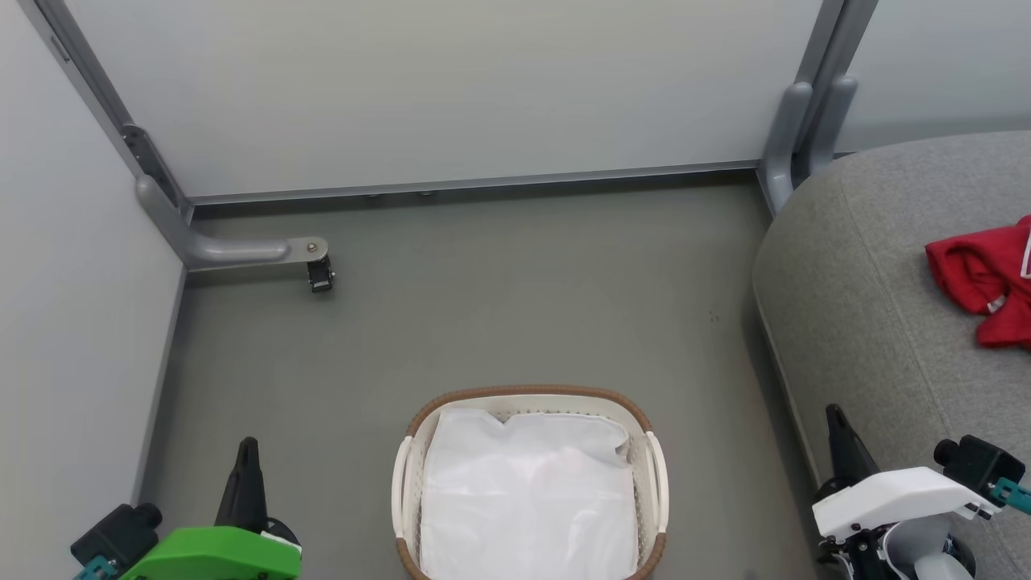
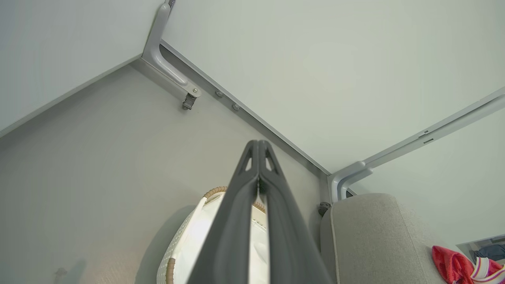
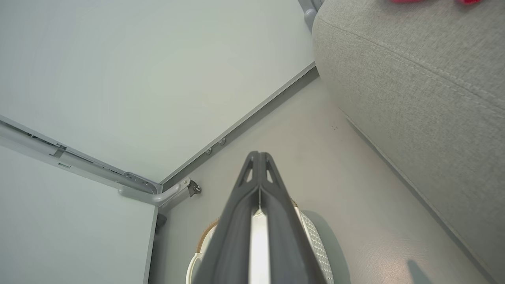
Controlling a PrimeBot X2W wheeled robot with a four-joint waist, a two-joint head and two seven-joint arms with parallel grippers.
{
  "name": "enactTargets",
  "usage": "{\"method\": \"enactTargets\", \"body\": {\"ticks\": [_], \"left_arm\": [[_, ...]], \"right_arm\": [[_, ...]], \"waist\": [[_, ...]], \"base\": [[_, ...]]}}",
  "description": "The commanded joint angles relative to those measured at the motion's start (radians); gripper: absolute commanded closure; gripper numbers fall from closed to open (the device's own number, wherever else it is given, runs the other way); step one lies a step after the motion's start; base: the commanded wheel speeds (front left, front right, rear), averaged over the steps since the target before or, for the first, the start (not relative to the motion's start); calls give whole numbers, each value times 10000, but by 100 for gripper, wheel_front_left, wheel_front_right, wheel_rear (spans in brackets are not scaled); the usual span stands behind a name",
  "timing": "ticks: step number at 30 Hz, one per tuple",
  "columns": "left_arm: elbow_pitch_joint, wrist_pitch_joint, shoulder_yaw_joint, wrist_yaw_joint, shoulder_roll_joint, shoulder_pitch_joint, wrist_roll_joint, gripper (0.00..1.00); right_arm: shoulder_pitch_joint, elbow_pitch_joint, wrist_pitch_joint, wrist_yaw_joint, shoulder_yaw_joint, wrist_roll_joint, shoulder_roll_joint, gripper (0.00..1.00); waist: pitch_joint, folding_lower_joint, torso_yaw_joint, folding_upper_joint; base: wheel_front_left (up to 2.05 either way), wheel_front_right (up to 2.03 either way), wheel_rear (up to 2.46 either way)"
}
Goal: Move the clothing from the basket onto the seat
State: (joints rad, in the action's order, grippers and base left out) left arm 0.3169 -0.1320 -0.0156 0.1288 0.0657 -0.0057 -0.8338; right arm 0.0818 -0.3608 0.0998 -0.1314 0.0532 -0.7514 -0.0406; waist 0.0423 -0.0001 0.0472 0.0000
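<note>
Left end effector [image 2: 258,145] and right end effector [image 3: 259,155] both clenched empty; clothing [image 1: 976,278] is on the seat [image 1: 862,322], so leave the basket [image 1: 527,391] liner [image 1: 523,499] alone.

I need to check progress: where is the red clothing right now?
In the head view the red clothing lies on the grey seat at the right edge, apart from the basket, which holds a white liner sheet.

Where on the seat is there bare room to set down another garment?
The seat is bare grey fabric from its rounded left edge across to the red clothing, and nearer, down toward the right tool. It is crowded at the picture's right edge, where the clothing lies. The floor between the basket and the wall rail is bare too.
</note>
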Motion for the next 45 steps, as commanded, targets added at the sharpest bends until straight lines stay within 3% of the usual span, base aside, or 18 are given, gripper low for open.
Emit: {"method": "enactTargets", "body": {"ticks": [1, 45], "left_arm": [[-182, 85, 63, 11, 103, -295, -382, 100], [-531, 1312, 567, 23, 143, -775, -5013, 100]], "right_arm": [[172, 184, -79, 4, 52, -374, -55, 100], [266, 797, -1324, 8, 399, -5293, -95, 100]], "waist": [[-7, 1, -9, 0], [-199, 1, -241, 0]], "base": [[0, 0, 0], [0, 0, 0]]}}
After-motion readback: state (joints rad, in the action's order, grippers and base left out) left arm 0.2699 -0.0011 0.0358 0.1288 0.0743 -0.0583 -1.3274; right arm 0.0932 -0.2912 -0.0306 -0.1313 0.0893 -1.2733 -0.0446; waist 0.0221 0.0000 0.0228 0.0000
